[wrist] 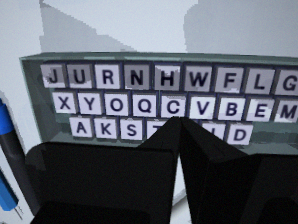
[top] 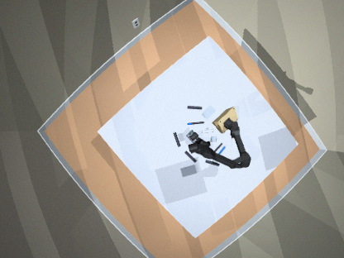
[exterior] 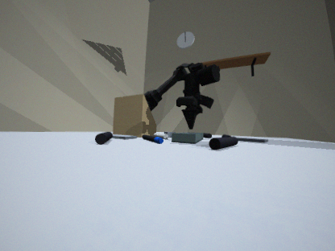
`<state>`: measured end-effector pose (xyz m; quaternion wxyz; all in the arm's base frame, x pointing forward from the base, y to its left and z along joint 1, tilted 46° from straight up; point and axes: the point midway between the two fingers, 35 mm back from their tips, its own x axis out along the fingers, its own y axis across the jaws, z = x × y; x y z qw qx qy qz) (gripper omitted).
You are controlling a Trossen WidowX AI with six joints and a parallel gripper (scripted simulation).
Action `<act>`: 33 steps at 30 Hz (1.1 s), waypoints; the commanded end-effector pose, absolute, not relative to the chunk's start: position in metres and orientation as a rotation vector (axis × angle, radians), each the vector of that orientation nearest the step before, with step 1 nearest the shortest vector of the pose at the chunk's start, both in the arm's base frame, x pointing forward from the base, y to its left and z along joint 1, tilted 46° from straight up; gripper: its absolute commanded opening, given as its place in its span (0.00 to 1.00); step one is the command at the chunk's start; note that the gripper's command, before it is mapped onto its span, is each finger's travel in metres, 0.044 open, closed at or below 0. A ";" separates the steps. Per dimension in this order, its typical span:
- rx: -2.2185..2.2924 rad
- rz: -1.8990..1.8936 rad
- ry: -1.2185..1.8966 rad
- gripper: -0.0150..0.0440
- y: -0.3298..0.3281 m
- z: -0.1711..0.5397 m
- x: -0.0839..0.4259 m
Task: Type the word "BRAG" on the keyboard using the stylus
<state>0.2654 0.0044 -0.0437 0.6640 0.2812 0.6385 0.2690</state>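
The keyboard (top: 191, 133) (exterior: 186, 137) (wrist: 32, 97) is a grey-green tray of white letter keys, with B (wrist: 231, 107), R (wrist: 107, 77), A (wrist: 81, 127) and G (wrist: 289, 83) visible. My gripper (exterior: 191, 128) (wrist: 178, 123) is shut and empty, pointing down a little above it. In the wrist view its tips lie just below C and cover part of the bottom row. A slim blue thing with a thin tip (wrist: 7, 192), perhaps the stylus, lies beside a black marker with a blue cap (wrist: 4, 117), left of the keyboard. The wrist view cuts both off.
Several black cylinders lie around the keyboard, among them one at the back (top: 194, 107) and one nearer the exterior camera (exterior: 224, 142). Another blue-and-black pen (top: 195, 123) (exterior: 153, 139) lies beside the keyboard. A tan box (top: 222, 123) (exterior: 129, 115) stands at the arm's base.
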 end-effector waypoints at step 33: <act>0.625 0.607 1.442 0.25 -0.026 -0.076 0.233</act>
